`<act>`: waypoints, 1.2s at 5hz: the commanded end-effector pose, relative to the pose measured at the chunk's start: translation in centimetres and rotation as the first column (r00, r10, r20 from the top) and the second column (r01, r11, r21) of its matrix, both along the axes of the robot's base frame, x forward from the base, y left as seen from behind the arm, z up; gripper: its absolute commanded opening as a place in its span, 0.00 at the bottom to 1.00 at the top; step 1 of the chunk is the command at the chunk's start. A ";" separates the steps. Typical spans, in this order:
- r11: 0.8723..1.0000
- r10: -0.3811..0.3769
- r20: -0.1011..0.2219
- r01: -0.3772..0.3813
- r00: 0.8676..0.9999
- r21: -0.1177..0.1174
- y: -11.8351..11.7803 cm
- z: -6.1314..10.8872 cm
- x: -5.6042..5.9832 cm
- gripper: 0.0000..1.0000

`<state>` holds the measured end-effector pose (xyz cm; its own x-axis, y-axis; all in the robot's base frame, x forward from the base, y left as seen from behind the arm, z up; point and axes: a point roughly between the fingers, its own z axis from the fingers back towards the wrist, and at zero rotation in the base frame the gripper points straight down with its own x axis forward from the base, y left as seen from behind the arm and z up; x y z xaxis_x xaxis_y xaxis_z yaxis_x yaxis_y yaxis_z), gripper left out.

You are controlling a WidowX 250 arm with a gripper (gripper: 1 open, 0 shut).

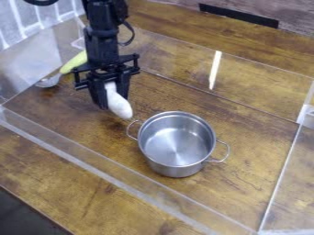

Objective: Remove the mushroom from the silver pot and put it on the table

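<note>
My gripper [108, 90] points straight down, shut on the mushroom [117, 106]. The mushroom's white stem hangs out below the fingers, low over the table [245, 101]; its cap does not show. It hangs just left of the silver pot [179, 163], outside the rim. The pot stands upright near the middle of the wooden tabletop, with nothing visible inside it.
A spoon with a yellow-green handle and a grey metal bowl lies behind the gripper at the left. Clear plastic strips [73, 147] run along the table's front and right sides.
</note>
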<state>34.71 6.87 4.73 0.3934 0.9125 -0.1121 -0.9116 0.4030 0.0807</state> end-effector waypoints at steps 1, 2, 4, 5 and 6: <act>0.999 0.047 0.038 -0.047 0.998 0.013 0.9 1.1 0.3 1.00; 0.998 0.068 0.024 -0.069 0.997 0.009 0.8 0.5 0.2 0.00; 0.982 0.184 0.024 -0.185 0.983 0.029 0.4 0.3 -1.6 1.00; 0.970 0.240 0.042 -0.241 0.970 0.031 1.4 1.6 -1.6 1.00; 0.955 0.294 0.062 -0.296 0.954 0.026 2.3 3.1 -1.5 1.00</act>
